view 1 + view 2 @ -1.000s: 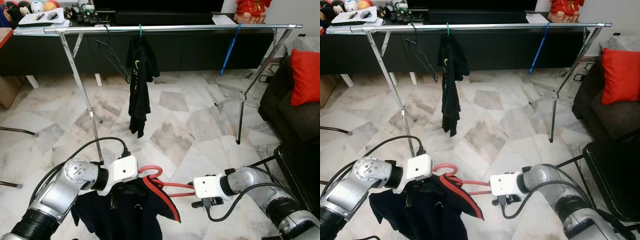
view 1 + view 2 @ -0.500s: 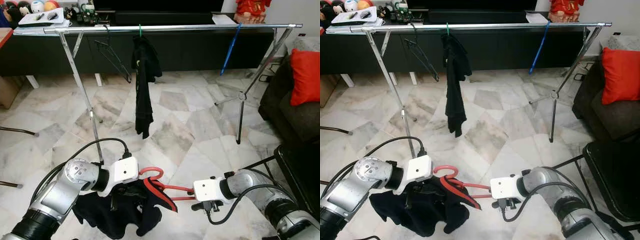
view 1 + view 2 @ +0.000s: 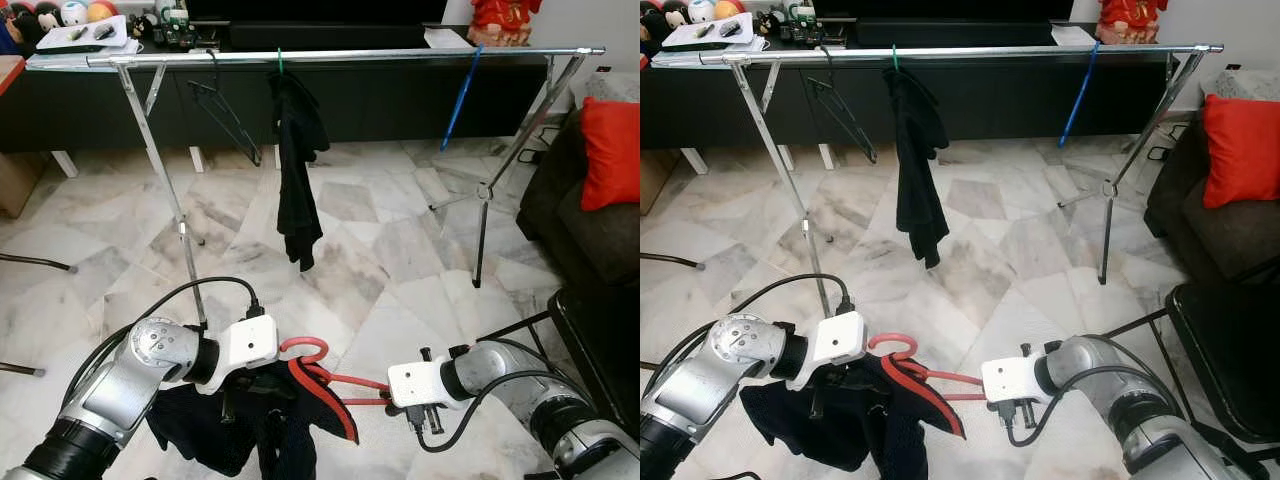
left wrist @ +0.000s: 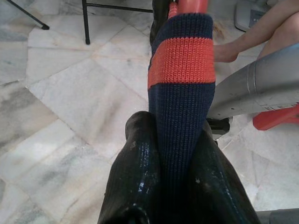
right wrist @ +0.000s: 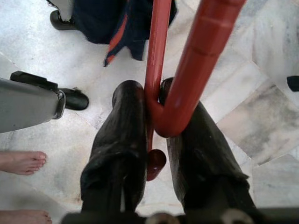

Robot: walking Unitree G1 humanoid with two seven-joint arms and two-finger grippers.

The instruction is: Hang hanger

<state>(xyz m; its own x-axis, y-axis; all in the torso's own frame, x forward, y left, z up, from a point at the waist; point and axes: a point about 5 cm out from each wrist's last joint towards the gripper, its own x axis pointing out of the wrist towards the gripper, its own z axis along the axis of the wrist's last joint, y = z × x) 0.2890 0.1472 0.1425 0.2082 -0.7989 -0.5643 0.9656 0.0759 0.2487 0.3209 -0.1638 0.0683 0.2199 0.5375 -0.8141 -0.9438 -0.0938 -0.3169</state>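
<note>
Right gripper (image 5: 152, 140) clamping red plastic hanger (image 5: 161, 84); left gripper (image 4: 175, 154) pinching navy-and-orange knit garment (image 4: 182, 88) draping on it. No legible writing.

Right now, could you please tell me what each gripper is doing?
Left gripper: shut on the navy-and-red knit garment.
Right gripper: shut on the end of the red hanger.

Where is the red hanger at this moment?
Low in the head views, the red hanger is held between the two grippers above the marble floor, short of the clothes rail.
</note>
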